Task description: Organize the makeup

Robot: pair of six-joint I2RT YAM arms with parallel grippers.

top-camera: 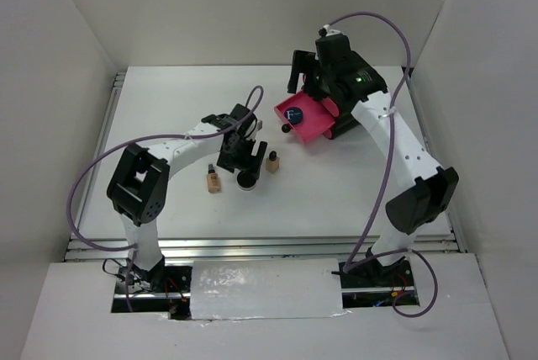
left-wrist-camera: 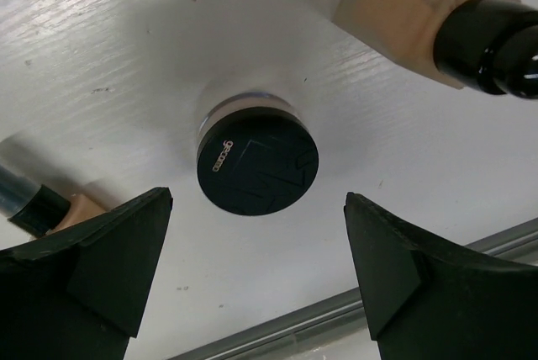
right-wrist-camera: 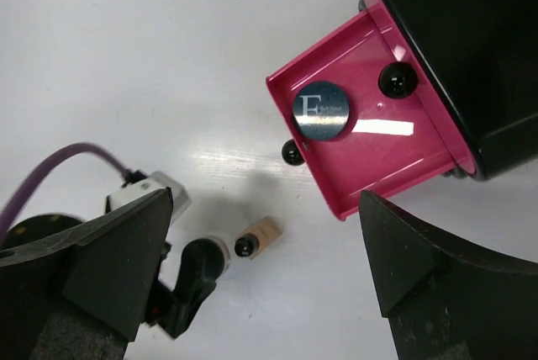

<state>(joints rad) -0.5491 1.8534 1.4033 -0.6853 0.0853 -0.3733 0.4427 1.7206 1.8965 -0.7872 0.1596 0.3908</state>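
**Both grippers open; one compact in the drawer, one on the table**

The left gripper (left-wrist-camera: 256, 227) stands with its jaws spread wide and grips nothing. The black compact (left-wrist-camera: 257, 165) lies flat on the white table (left-wrist-camera: 109, 57) between the two fingers (left-wrist-camera: 92, 284), clear of both. One tan bottle (left-wrist-camera: 402, 15) with a black cap stands upright just beyond the compact. A second tan bottle (left-wrist-camera: 77, 209) is beside the other finger, partly hidden by it. In the overhead view the two bottles flank the left gripper, one on each side.

The right gripper (right-wrist-camera: 266, 209) is likewise spread apart and empty, held above the table near the pulled-out pink drawer (right-wrist-camera: 370, 158). The dark-blue compact (right-wrist-camera: 322, 109) rests flat on the drawer floor, close to the front wall. The drawer projects from the black box (right-wrist-camera: 454, 40), with its black knob (right-wrist-camera: 292, 152) on the front face. The pink drawer lies well apart from the black compact and the bottles.
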